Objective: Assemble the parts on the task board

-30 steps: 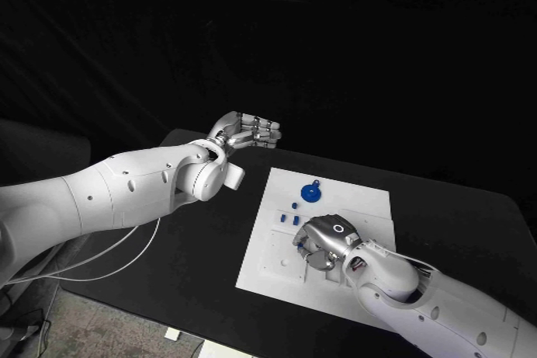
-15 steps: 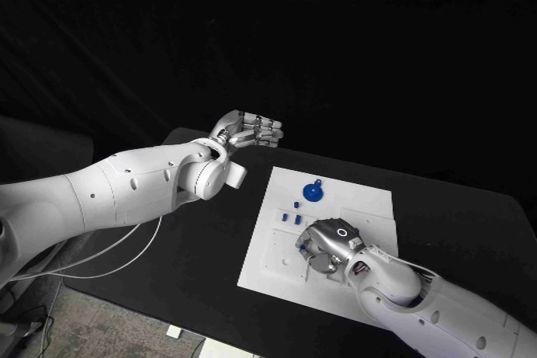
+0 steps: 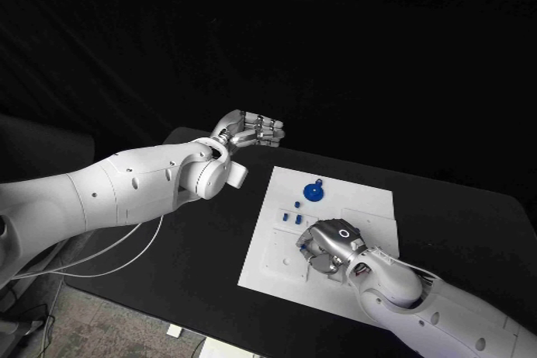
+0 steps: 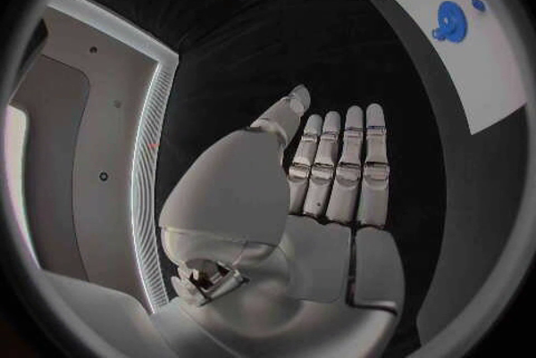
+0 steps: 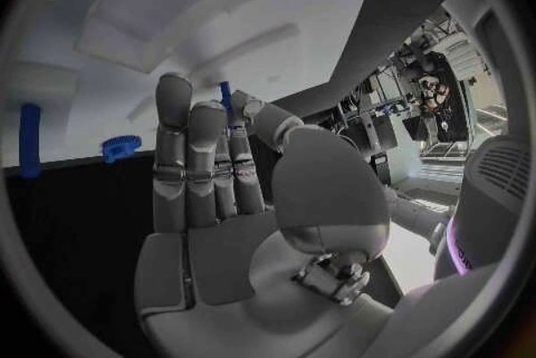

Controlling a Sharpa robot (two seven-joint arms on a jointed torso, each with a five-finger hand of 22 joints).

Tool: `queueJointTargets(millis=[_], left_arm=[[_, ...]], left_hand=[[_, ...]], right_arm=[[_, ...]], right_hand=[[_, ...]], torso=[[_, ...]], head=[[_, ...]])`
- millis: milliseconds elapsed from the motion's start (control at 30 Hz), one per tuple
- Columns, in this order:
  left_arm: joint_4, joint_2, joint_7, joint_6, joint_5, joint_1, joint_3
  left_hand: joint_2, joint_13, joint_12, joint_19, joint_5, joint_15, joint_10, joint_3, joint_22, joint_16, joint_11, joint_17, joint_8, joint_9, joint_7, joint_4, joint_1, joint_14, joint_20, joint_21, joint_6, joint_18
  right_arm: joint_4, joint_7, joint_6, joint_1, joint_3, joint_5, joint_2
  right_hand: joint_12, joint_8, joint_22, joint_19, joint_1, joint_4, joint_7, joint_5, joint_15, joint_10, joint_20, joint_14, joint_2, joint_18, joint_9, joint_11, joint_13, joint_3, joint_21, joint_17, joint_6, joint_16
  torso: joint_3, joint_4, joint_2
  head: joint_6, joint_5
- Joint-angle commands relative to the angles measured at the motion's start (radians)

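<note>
The white task board (image 3: 364,201) lies in the middle of the black table. A blue gear (image 3: 311,192) stands near its far edge, and small blue pegs (image 3: 293,217) stand just nearer. My right hand (image 3: 327,241) is low over the board's middle, palm down. In the right wrist view its thumb and a fingertip pinch a small blue peg (image 5: 227,97), with the gear (image 5: 121,146) and another blue peg (image 5: 30,139) beyond the fingers. My left hand (image 3: 248,130) hovers off the board above the table's far left corner. Its fingers (image 4: 340,166) are partly curled and hold nothing.
The black table (image 3: 202,234) reaches left and right of the board. White cables (image 3: 112,257) hang under my left arm near the table's left edge. The left wrist view shows the board's far corner (image 4: 491,63) with the gear (image 4: 449,20).
My right hand has crept slightly toward the board's near side. The left hand has stayed where it was.
</note>
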Motion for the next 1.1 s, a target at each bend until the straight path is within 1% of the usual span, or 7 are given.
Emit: queueJointTargets(millis=[33, 133, 433, 667, 1033, 1067, 1100], left_arm=[[0.003, 0.001, 0.006, 0.013, -0.005, 0.002, 0.001], [0.003, 0.001, 0.006, 0.014, -0.005, 0.002, 0.001], [0.004, 0.002, 0.005, 0.015, -0.005, 0.002, 0.001], [0.004, 0.002, 0.004, 0.016, -0.005, 0.003, 0.001], [0.003, 0.004, 0.004, 0.017, -0.006, 0.003, 0.001], [0.002, 0.004, 0.004, 0.017, -0.006, 0.003, 0.001], [0.001, 0.005, 0.004, 0.017, -0.006, 0.003, 0.001]], left_hand=[[0.000, -0.001, 0.000, 0.008, -0.002, -0.001, -0.009, -0.002, -0.001, -0.005, 0.001, -0.001, -0.002, -0.001, 0.001, 0.006, 0.007, -0.008, 0.000, 0.004, -0.009, 0.009], [0.000, -0.001, 0.000, 0.008, -0.002, -0.001, -0.009, -0.002, -0.001, -0.005, 0.001, -0.001, -0.002, -0.001, 0.001, 0.006, 0.007, -0.008, 0.000, 0.004, -0.009, 0.009], [0.000, -0.001, 0.000, 0.008, -0.002, -0.001, -0.009, -0.002, -0.001, -0.005, 0.001, -0.001, -0.002, -0.001, 0.001, 0.006, 0.007, -0.008, 0.000, 0.004, -0.009, 0.009], [0.001, -0.001, 0.000, 0.011, -0.002, 0.000, -0.010, -0.004, -0.011, -0.005, 0.002, -0.001, -0.002, -0.001, 0.001, 0.007, 0.007, -0.009, 0.001, 0.005, -0.010, 0.010], [0.001, -0.001, 0.000, 0.012, -0.002, 0.000, -0.010, -0.004, -0.012, -0.005, 0.002, -0.001, -0.002, -0.001, 0.001, 0.007, 0.007, -0.009, 0.001, 0.005, -0.011, 0.010], [0.001, -0.001, 0.000, 0.012, -0.002, 0.000, -0.010, -0.004, -0.012, -0.005, 0.002, -0.001, -0.002, -0.001, 0.001, 0.007, 0.007, -0.009, 0.001, 0.005, -0.011, 0.010], [0.002, -0.001, 0.000, 0.012, -0.002, 0.000, -0.010, -0.005, -0.013, -0.005, 0.002, -0.001, -0.002, -0.001, 0.001, 0.008, 0.006, -0.009, 0.001, 0.005, -0.011, 0.010]], right_arm=[[-0.002, 0.008, -0.003, -0.001, 0.000, -0.007, 0.002], [-0.004, 0.006, 0.011, -0.001, 0.000, -0.013, 0.003], [-0.010, 0.005, 0.070, -0.001, 0.000, -0.025, 0.008], [-0.013, -0.003, 0.094, -0.001, 0.000, -0.042, 0.012], [-0.020, -0.014, 0.096, -0.001, 0.000, -0.063, 0.020], [-0.022, -0.011, 0.093, -0.001, 0.000, -0.060, 0.021], [-0.023, -0.007, 0.089, -0.001, 0.000, -0.056, 0.021]], right_hand=[[0.006, 0.004, 0.000, 0.036, 0.003, -0.002, 0.000, -0.006, -0.007, 0.014, -0.008, -0.001, 0.008, 0.018, 0.001, -0.004, 0.001, 0.003, -0.003, 0.001, 0.005, -0.005], [0.006, 0.004, -0.001, 0.036, 0.003, -0.003, 0.000, -0.007, -0.007, 0.013, -0.008, -0.001, 0.008, 0.018, 0.001, -0.004, 0.001, 0.004, -0.003, 0.002, 0.005, -0.006], [0.006, 0.004, -0.001, 0.035, 0.003, -0.004, 0.000, -0.004, -0.007, 0.012, -0.008, -0.002, 0.008, 0.018, 0.001, -0.003, 0.001, 0.002, -0.003, 0.004, 0.005, -0.007], [0.006, 0.004, -0.001, 0.035, 0.003, -0.004, 0.000, -0.003, -0.006, 0.012, -0.007, -0.003, 0.009, 0.018, 0.001, -0.003, 0.001, 0.000, -0.004, 0.004, 0.004, -0.007], [0.006, 0.003, -0.001, 0.033, -0.003, -0.001, 0.004, 0.003, -0.003, -0.003, -0.005, -0.006, 0.010, 0.018, -0.001, 0.001, 0.001, -0.004, -0.008, 0.006, -0.007, -0.008], [0.006, 0.003, -0.002, 0.034, -0.005, 0.000, 0.005, 0.010, -0.002, -0.008, -0.004, -0.006, 0.008, 0.018, -0.001, 0.002, 0.001, -0.006, -0.009, 0.006, -0.011, -0.008], [0.006, 0.002, -0.003, 0.033, -0.016, 0.005, 0.007, 0.037, 0.000, -0.018, -0.003, -0.007, 0.001, 0.019, -0.002, 0.004, 0.000, -0.019, -0.010, 0.006, -0.019, -0.008]], torso=[[-0.0001, 0.0001, 0.000], [-0.0007, -0.0003, 0.000], [-0.0004, 0.0003, 0.000], [-0.0003, -0.0005, -0.001], [-0.0005, -0.0001, 0.000], [-0.0006, -0.0003, 0.000], [-0.0005, -0.0005, 0.000]], head=[[0.000, 0.000], [0.001, 0.000], [-0.001, 0.001], [-0.003, 0.002], [-0.002, 0.002], [-0.003, 0.002], [-0.003, 0.002]])
